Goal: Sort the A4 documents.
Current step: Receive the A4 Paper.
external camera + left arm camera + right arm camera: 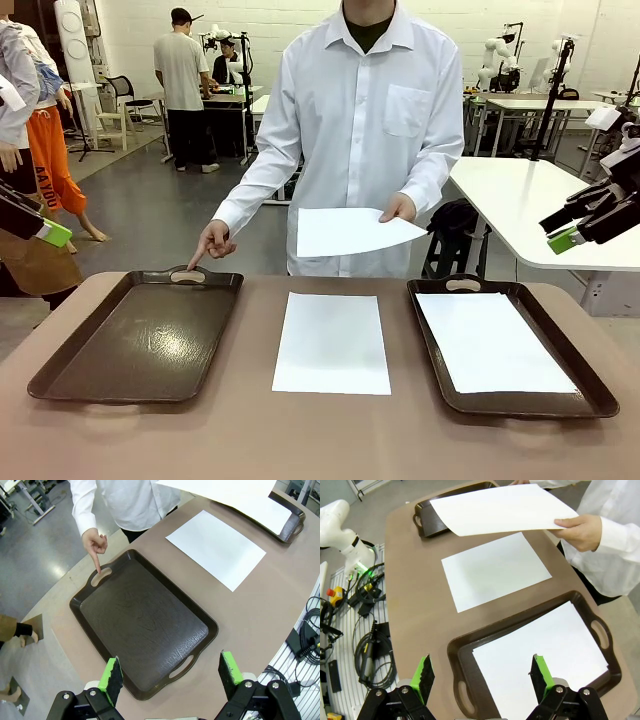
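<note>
Three plain white rectangular A4 paper sheets show. One sheet (331, 343) lies flat on the brown counter (330, 440), between two dark brown handled trays. A second sheet (495, 342) rests inside the right tray (427, 340). A third sheet (350, 231) is held level over the counter's far edge by a person's hand (398, 208). The person's other hand (212, 243) points a finger at the left tray (140, 340), at its handle. Both lying sheets run lengthwise from robot to person, and so does the held one. The left pincer (171, 675) and the right pincer (482, 672) hang spread, gripping nothing.
</note>
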Robot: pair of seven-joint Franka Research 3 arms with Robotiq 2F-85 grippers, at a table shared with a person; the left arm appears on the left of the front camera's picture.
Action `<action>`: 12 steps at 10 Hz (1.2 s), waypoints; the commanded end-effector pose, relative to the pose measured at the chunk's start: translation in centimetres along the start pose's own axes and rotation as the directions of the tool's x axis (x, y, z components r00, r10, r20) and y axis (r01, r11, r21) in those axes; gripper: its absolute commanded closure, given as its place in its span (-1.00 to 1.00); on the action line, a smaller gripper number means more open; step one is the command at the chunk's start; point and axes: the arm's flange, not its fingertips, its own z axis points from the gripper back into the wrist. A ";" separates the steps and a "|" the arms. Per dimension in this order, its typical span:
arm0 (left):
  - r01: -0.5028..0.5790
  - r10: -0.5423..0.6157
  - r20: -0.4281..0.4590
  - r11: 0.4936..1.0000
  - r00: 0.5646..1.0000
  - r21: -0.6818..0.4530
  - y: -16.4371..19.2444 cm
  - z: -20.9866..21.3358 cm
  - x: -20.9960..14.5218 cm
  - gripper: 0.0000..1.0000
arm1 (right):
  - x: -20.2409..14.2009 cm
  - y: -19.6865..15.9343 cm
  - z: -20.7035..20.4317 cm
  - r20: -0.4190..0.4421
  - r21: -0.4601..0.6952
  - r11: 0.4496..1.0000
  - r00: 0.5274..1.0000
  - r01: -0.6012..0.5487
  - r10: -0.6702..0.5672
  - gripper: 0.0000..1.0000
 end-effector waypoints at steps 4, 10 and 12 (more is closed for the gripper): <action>-0.001 0.001 0.000 1.000 1.000 0.000 0.1 0.0 -0.1 -1.00 | 0.1 0.0 -0.1 -0.003 -0.001 1.000 1.000 -0.006 0.006 -1.00; -0.273 0.290 0.045 0.934 0.956 -0.231 1.6 -8.6 2.6 -1.00 | 0.1 0.0 -0.1 -0.003 -0.001 1.000 1.000 -0.006 0.006 -1.00; -0.389 0.482 0.112 0.805 0.869 -0.447 3.0 -11.2 3.5 -1.00 | 0.1 0.0 -0.1 -0.003 -0.001 1.000 1.000 -0.006 0.006 -1.00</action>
